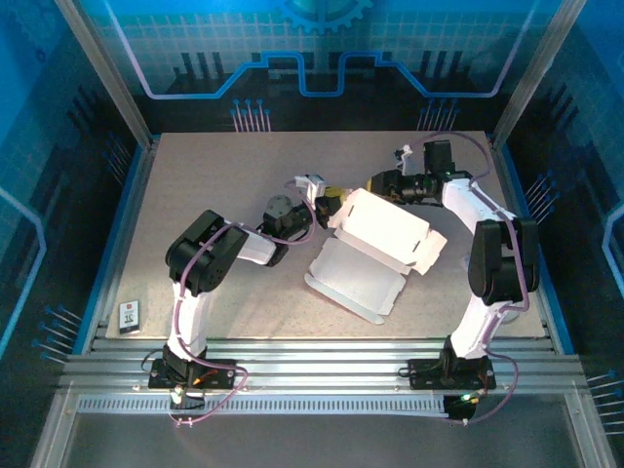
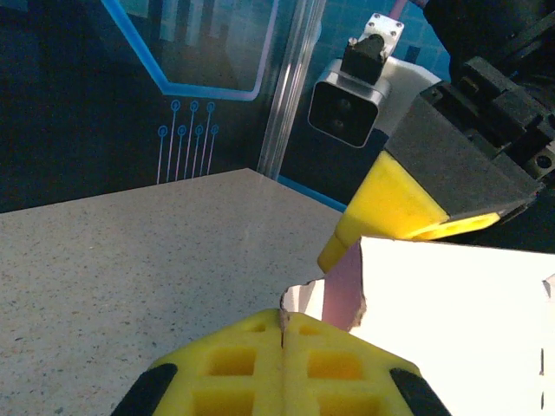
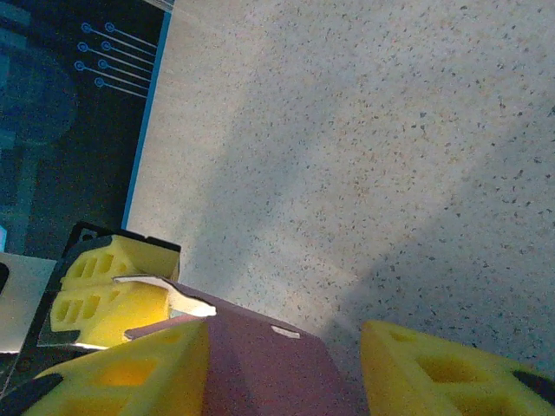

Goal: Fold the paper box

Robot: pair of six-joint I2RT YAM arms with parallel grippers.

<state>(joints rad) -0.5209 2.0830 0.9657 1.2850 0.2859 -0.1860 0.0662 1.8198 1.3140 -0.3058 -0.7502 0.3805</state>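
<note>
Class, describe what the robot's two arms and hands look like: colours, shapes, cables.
The left arm and right arm both have white links, bulky black joints and thin purple cables looped alongside. The left hand and right hand carry blocky yellow fingers with rectangular hollows, on black mounts.

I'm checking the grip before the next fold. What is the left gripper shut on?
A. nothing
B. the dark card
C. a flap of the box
C: the left gripper is shut, with a flap of the box caught at its fingertips.
</note>
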